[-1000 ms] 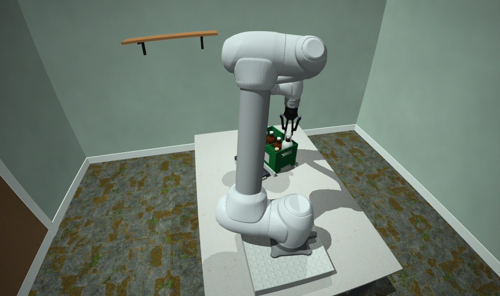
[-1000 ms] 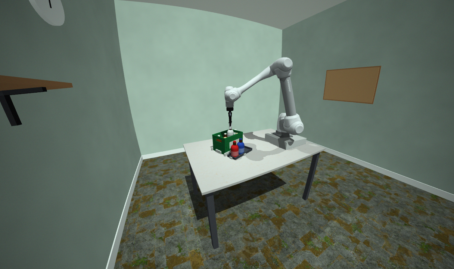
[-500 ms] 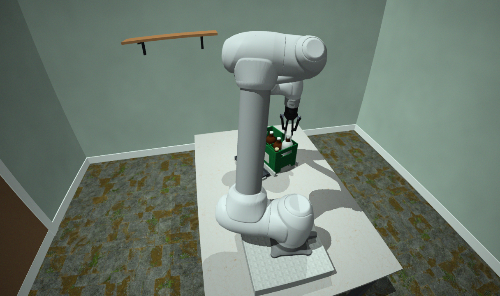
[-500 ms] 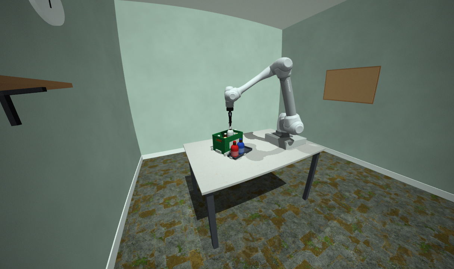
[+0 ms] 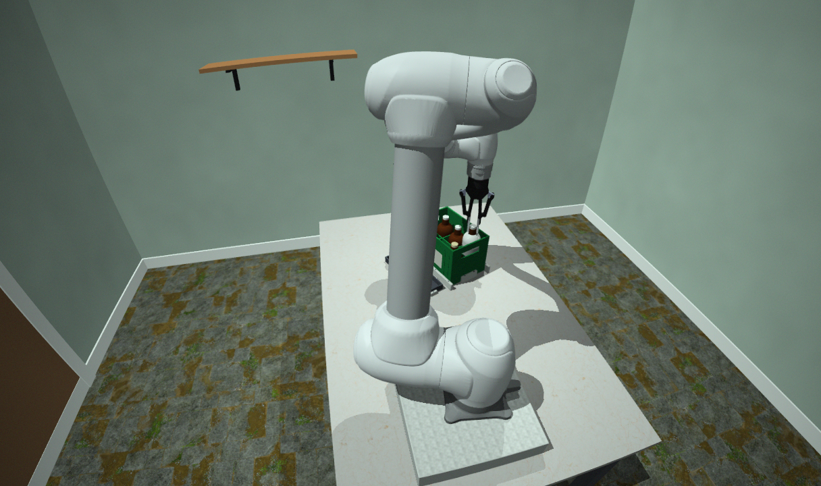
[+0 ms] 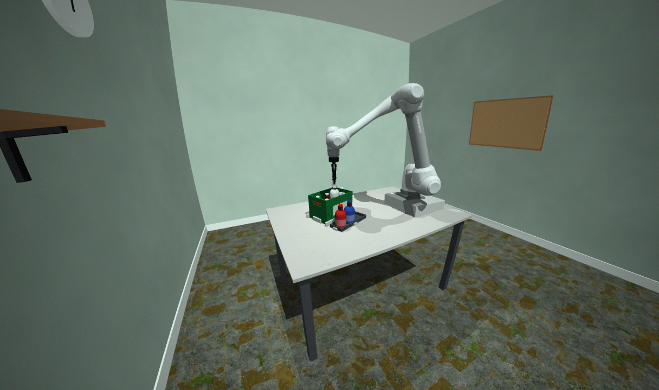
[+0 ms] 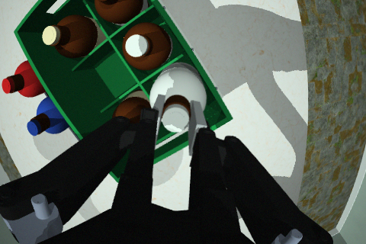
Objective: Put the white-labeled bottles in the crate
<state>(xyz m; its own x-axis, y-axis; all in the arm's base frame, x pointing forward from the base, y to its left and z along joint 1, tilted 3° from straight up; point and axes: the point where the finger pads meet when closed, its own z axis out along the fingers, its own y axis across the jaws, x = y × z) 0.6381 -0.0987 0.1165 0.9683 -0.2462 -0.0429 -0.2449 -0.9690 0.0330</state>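
Note:
My gripper (image 5: 473, 225) (image 6: 334, 185) (image 7: 177, 110) is shut on the brown neck of a white bottle (image 5: 470, 240) (image 6: 334, 193) (image 7: 179, 81), just below its pale cap. The bottle is upright in a corner cell of the green crate (image 5: 470, 263) (image 6: 319, 213) (image 7: 34, 47); its base is hidden, so I cannot tell whether it touches the crate floor. Brown bottles (image 7: 123, 4) (image 7: 78, 36) (image 7: 152, 46) stand in three other cells. Another brown bottle (image 7: 131, 108) is partly behind a finger. One cell (image 7: 116, 76) on the tray side is empty.
A red bottle (image 6: 340, 218) (image 7: 30, 80) and a blue bottle (image 6: 349, 213) (image 7: 55, 116) stand upright on the dark tray (image 6: 360, 218) beside the crate. The crate's walls and dividers are close around the held bottle. The arm's column hides part of the tray in the top view.

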